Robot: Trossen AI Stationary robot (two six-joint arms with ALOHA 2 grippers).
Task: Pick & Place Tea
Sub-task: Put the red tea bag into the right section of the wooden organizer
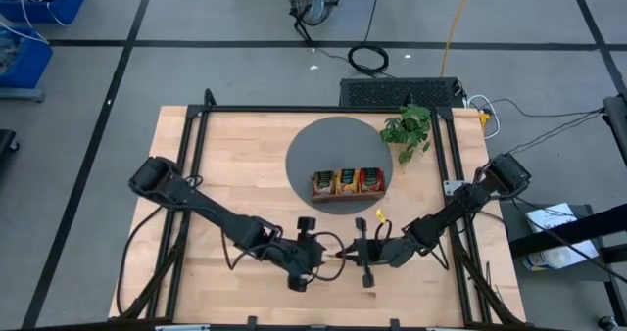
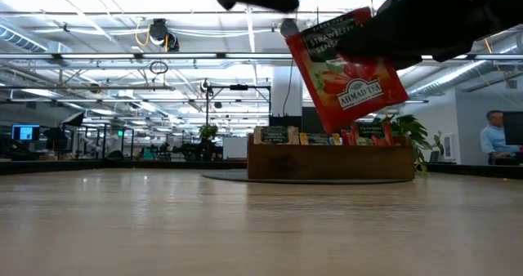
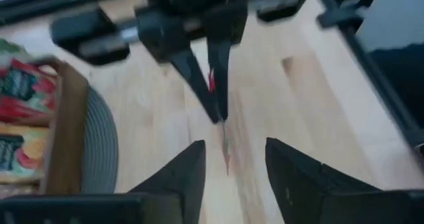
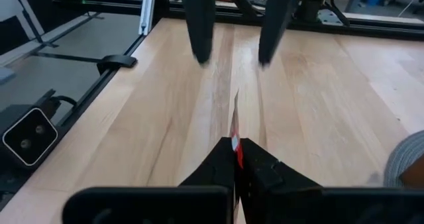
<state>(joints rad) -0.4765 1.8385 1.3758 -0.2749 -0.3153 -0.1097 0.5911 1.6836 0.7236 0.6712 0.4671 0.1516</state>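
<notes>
A red sachet [image 2: 347, 68] hangs above the wooden tabletop [image 1: 245, 165] near its front edge, pinched edge-on by the right end effector [image 4: 236, 150], whose dark fingers are closed on it. Facing it, the left end effector [image 3: 228, 168] has its fingers parted on either side of the sachet's free edge, not touching. Both arms reach low toward the middle. Farther back, a brown wooden tray [image 1: 347, 183] on a round grey mat [image 1: 313, 145] holds upright sachets in three compartments. A leafy plant [image 1: 408, 128] stands beside it.

Low view: arms cropped, sachet part-hidden
Red tea sachet [image 2: 347, 72] top corner covered by dark fingers; tray [image 2: 331, 163] contents too small to read.
</notes>
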